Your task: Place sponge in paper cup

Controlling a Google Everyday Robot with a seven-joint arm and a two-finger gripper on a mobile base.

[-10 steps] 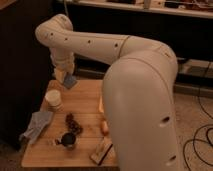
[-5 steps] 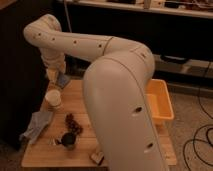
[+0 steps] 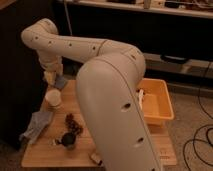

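My gripper (image 3: pixel 53 78) hangs from the white arm at the table's back left, shut on the sponge (image 3: pixel 61 81), a small blue-grey block that sticks out to the right of the fingers. The paper cup (image 3: pixel 53 98), white with a rolled rim, stands upright on the wooden table below the gripper, with a wide gap between them. The sponge is above the cup's rim and slightly behind and to the right of it.
A grey-blue rag (image 3: pixel 37 123) hangs over the table's left edge (image 3: pixel 30 157). A brown clump (image 3: pixel 73 123) and a dark mug (image 3: pixel 68 141) sit in front of the cup. A tan block (image 3: pixel 95 159) lies at the front. A yellow bin (image 3: pixel 156 102) stands at the right. My arm's large link (image 3: pixel 112 115) hides the table's middle.
The arm has swung left, carrying the gripper and sponge a little nearer to the paper cup. The large link now covers less of the yellow bin.
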